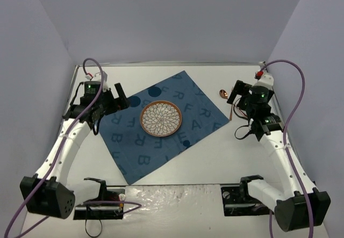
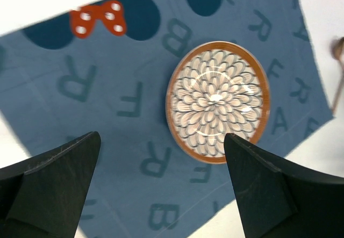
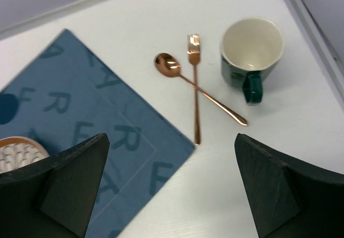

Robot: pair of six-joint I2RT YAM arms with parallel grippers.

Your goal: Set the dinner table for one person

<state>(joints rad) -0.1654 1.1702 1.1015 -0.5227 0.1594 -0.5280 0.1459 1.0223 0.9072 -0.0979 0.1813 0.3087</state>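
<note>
Left gripper (image 2: 161,141) and right gripper (image 3: 172,141) hang spread, empty; we find plate (image 2: 216,101) centred on placemat (image 2: 107,103), mid dinner table (image 1: 215,157); fork (image 3: 194,47), spoon (image 3: 166,64), mug (image 3: 251,47) near far right corner, not yet placed, we judge.

A patterned plate (image 1: 161,118) rests on the placemat (image 1: 128,137) on the dinner table (image 1: 215,160).

Plain pale lilac-grey walls (image 1: 161,17) enclose the white dinner table (image 1: 215,157) on its left, far and right sides under soft, even light.
</note>
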